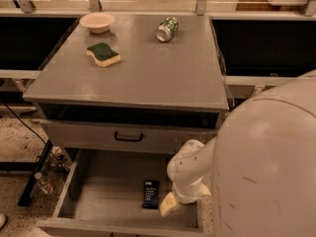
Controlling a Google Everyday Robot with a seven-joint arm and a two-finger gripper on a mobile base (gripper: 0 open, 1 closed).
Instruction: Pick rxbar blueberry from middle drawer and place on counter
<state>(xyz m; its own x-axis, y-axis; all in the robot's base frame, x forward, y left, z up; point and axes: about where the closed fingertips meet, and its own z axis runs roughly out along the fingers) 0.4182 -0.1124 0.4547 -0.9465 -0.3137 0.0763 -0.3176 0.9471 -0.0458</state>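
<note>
1. Grey-painted and pulled well out, the middle drawer lies open below the closed drawer front with the black handle. The rxbar blueberry lies flat on the drawer floor, right of centre and lengthwise front to back.
2. The step in hand looks like the reach into the drawer, with the bar not yet lifted. The gripper hangs low inside the drawer just to the right of the bar, at the end of the cream arm. It seems just clear of the wrapper, though the angle makes that uncertain. The gripper is spread open.
3. The next move calls for a small shift left to straddle the bar's narrow width, a descent to the floor, and then closing on the bar. After that, it must lift the bar clear of the drawer and carry it up to the counter.
4. The counter already holds a green-topped sponge, a pale bowl and a tipped drinks can. Its near half is bare.
5. The bar's dark wrapper carries pale lettering near its far end, too small to read. The can's green and white print shows no legible brand.
</note>
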